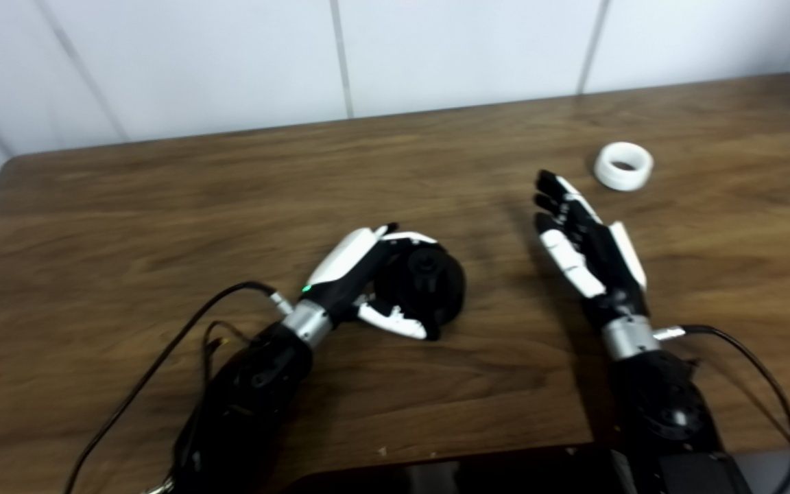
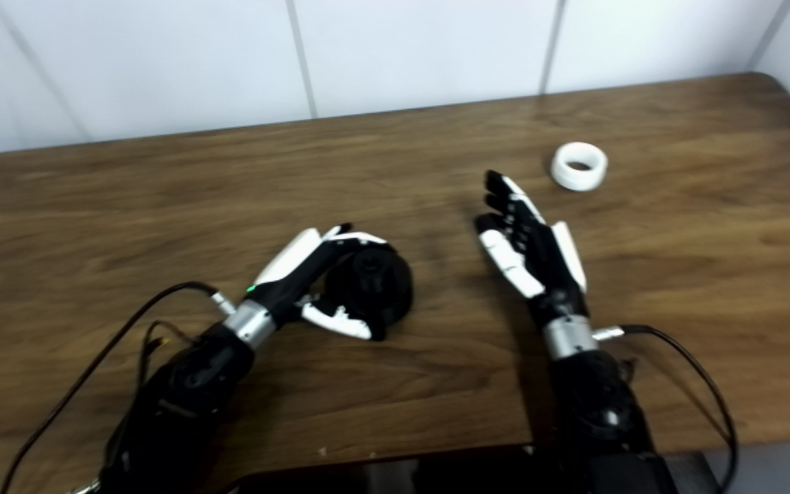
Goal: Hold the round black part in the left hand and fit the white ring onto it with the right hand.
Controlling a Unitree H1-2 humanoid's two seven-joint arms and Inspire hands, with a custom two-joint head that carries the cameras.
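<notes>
My left hand point(image 1: 367, 278) is wrapped round the round black part point(image 1: 426, 281): fingers point(image 1: 405, 238) over its top, thumb point(image 1: 395, 321) under its near edge. Part sits on the wooden table point(image 1: 162, 206), near centre, face tilted toward me. Whether it is lifted clear of the wood, cannot tell.

My right hand point(image 1: 590, 243) holds nothing. Fingers spread and nearly straight, pointing away from me, palm turned to the left. It is above the table, right of the black part, a clear gap between them.

White ring point(image 1: 623, 165) lies flat on the table beyond the right fingertips and a little to the right, near but not touching.

White tiled wall point(image 1: 230, 62) behind the far table edge.
</notes>
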